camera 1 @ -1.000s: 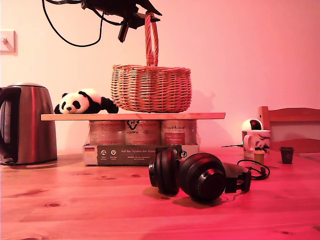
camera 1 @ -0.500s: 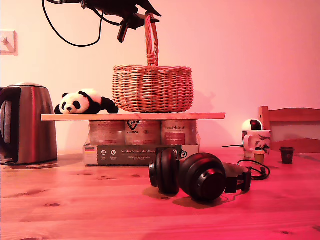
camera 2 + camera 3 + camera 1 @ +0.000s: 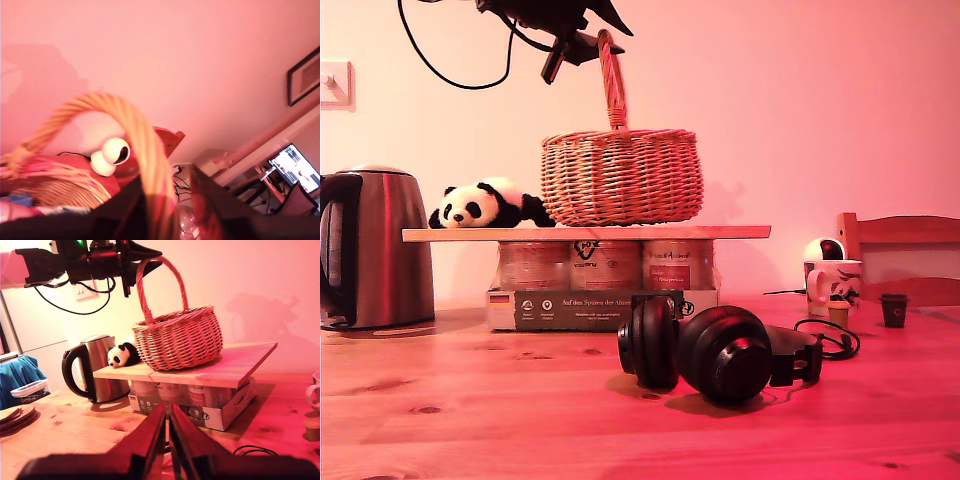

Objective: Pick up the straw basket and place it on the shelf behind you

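Where the exterior view looks across the wooden table (image 3: 470,420), the straw basket (image 3: 621,177) sits on the shelf (image 3: 585,233), its base tilted slightly, lower toward the exterior view's left. My first gripper (image 3: 588,40) is clamped on the top of the arched handle (image 3: 610,80), which leans toward the exterior view's left. The shelf rests on a pack of jars (image 3: 605,278). A toy panda (image 3: 485,205) lies on the shelf, touching or just beside the basket on the exterior view's left. A kettle (image 3: 375,245) stands at the exterior view's left edge. Black headphones (image 3: 715,350) lie on the table in front of the shelf, and a mug (image 3: 833,285) stands toward the exterior view's right.

First wrist view: the handle (image 3: 135,150) passes between the two dark fingers (image 3: 215,205) of my first gripper (image 3: 165,210), gripped there. A small white round camera (image 3: 111,156) shows beyond.

Second wrist view: my second gripper (image 3: 166,432) holds nothing, its fingers (image 3: 145,440) almost together with only a narrow slit between them. It hangs above the table (image 3: 75,425), well apart from the basket (image 3: 177,337). The basket sits on the shelf (image 3: 235,365) beside the panda (image 3: 121,356), with the kettle (image 3: 92,370) behind. My first gripper (image 3: 142,257) holds the handle top.
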